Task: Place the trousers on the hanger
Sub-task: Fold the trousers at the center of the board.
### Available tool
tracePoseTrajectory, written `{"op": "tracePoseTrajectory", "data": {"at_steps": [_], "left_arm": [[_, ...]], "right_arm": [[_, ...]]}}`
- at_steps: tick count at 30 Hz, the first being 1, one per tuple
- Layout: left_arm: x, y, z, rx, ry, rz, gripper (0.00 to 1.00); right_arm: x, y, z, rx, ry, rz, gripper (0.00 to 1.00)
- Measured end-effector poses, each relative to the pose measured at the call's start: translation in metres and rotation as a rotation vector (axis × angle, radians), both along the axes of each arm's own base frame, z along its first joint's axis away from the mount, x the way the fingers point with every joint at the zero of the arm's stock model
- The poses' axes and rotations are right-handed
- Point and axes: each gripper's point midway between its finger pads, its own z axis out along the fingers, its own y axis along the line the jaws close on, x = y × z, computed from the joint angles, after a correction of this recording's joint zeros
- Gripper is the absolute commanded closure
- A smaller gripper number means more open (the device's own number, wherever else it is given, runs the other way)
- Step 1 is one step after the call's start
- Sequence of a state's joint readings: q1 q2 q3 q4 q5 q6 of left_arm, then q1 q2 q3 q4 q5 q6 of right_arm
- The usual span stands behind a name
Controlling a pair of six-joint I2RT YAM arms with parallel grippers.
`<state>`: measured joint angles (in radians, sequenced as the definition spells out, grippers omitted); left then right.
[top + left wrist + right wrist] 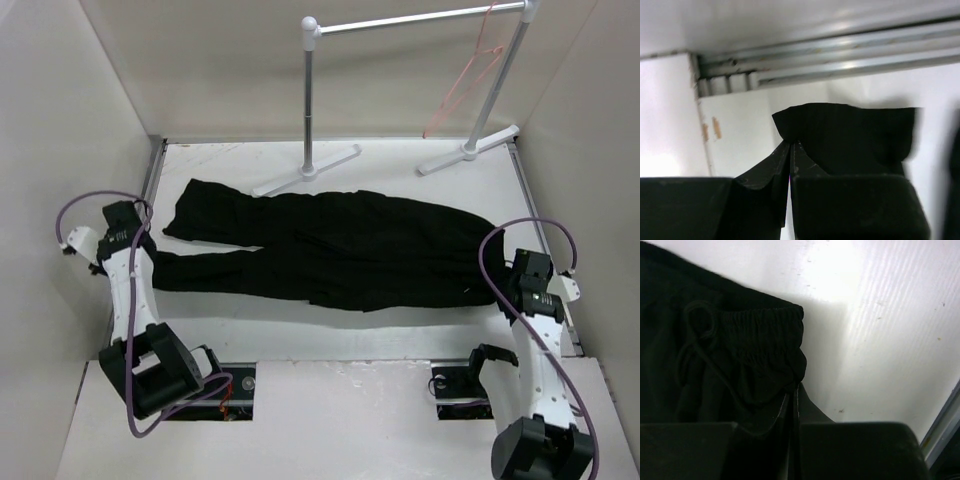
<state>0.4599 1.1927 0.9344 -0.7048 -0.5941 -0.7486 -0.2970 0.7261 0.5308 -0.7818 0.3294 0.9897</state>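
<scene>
The trousers (340, 250) lie across the middle of the table (400, 335), waistband toward the right edge, legs toward the left edge. Behind them, at the far edge, stands the rack (310, 100); the hanger (470, 75) hangs near the right end of its bar. The left gripper (791, 145) is at a leg end, the right gripper (796, 387) at the waistband.

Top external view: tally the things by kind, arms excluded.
trousers: 1
hanger: 1
clothes rack: 1
Total: 3
</scene>
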Motion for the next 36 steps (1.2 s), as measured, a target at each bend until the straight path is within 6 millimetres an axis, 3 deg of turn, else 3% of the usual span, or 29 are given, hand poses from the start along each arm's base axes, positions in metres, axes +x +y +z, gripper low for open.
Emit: {"op": "tracePoseTrajectory", "data": {"at_steps": [4,9,14,17,22,29,31,33,36], "left_arm": [[0.028,0.006,0.044,0.049,-0.081,-0.025,0.98],[0.065,0.006,0.057,0.04,-0.046,-0.091,0.98],[0.119,-0.001,0.065,0.042,-0.029,-0.183,0.98],[0.148,-0.002,0.074,0.052,-0.045,-0.219,0.98],[0.196,-0.002,0.079,0.06,-0.065,-0.259,0.98],[0.281,-0.007,0.054,0.071,-0.057,-0.337,0.96],[0.303,-0.01,0.044,0.075,-0.056,-0.358,0.93],[0.325,-0.01,0.034,0.089,-0.067,-0.372,0.85],[0.345,0.0,0.026,0.125,-0.087,-0.369,0.64]], "right_arm": [[0.002,0.003,0.008,-0.016,0.004,0.037,0.96],[0.026,-0.002,0.029,0.001,0.029,0.057,0.96],[0.074,-0.013,0.064,0.003,-0.004,0.068,0.96],[0.105,-0.015,0.073,0.012,-0.012,0.088,0.96],[0.157,-0.017,0.069,0.057,0.018,0.124,0.96],[0.235,-0.022,0.052,0.09,0.05,0.165,0.93],[0.255,-0.027,0.048,0.088,0.048,0.167,0.85],[0.27,-0.033,0.043,0.072,0.052,0.16,0.69],[0.283,-0.047,0.036,0.026,0.056,0.13,0.42]]}}
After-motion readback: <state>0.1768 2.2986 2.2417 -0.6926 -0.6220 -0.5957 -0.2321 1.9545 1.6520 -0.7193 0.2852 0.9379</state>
